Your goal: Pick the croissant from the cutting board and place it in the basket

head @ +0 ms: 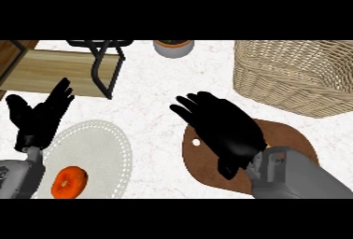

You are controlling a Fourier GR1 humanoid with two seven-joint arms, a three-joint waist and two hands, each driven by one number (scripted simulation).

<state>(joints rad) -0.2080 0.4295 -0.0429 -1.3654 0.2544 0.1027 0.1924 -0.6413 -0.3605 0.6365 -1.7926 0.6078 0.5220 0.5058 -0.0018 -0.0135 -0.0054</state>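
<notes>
An oblong brown cutting board [293, 140] lies on the white counter at the lower right. My right hand [224, 126] hovers flat over its left part, fingers straight and spread, pointing up-left. The croissant is not visible; the hand and forearm cover much of the board. The woven wicker basket [296, 77] stands at the upper right, beyond the board. My left hand [38, 116] rests open at the left edge, fingers up.
A white doily-like plate [103, 140] at the lower left carries an orange round fruit [69, 182]. A grey pot [173, 47] stands at the back centre. A wooden tray [48, 70] with a black wire frame [107, 65] lies at the back left.
</notes>
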